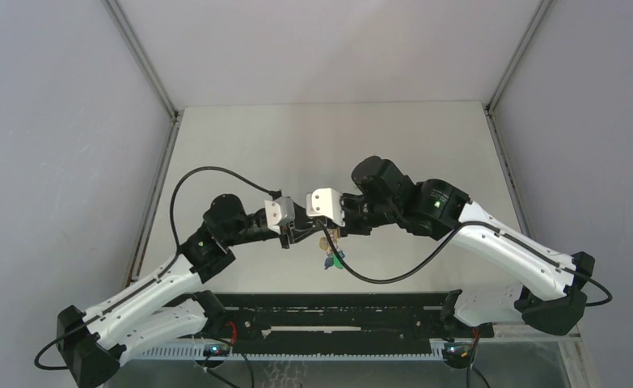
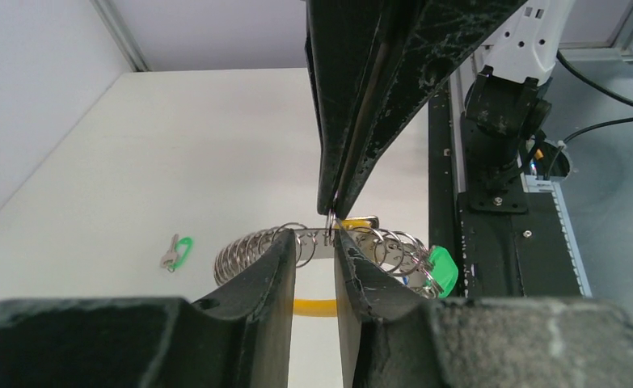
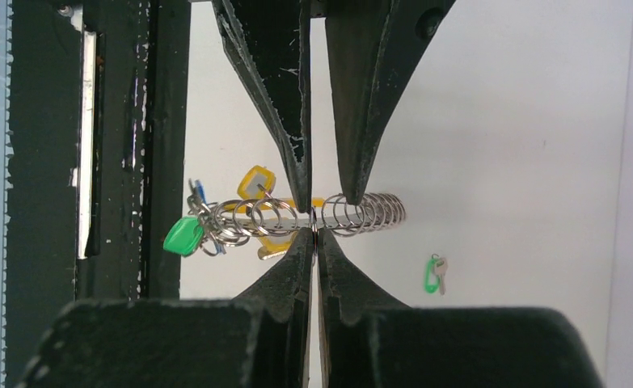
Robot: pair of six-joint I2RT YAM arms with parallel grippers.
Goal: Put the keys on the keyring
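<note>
The keyring (image 2: 252, 250) is held in the air by my right gripper, with silvery rings along a metal band and a yellow band (image 2: 313, 305) below. My left gripper (image 2: 314, 242) is still partly open at the keyring's band. My right gripper (image 3: 314, 233) is shut on one small silver ring (image 2: 331, 217) on that band. A green-headed key (image 3: 183, 236), a yellow-tan tag (image 3: 256, 182) and a blue bit (image 3: 200, 192) hang from the keyring (image 3: 361, 214) at one end. Another green-headed key (image 3: 434, 275) lies loose on the table. In the top view the grippers meet tip to tip, left (image 1: 306, 233), right (image 1: 327, 234), with the keys (image 1: 334, 259) dangling below.
A black rail (image 1: 337, 315) runs along the near table edge just below the hanging keys. A black cable (image 1: 386, 279) loops under the right arm. The loose green key also shows in the left wrist view (image 2: 175, 252), on the white table (image 1: 297, 145).
</note>
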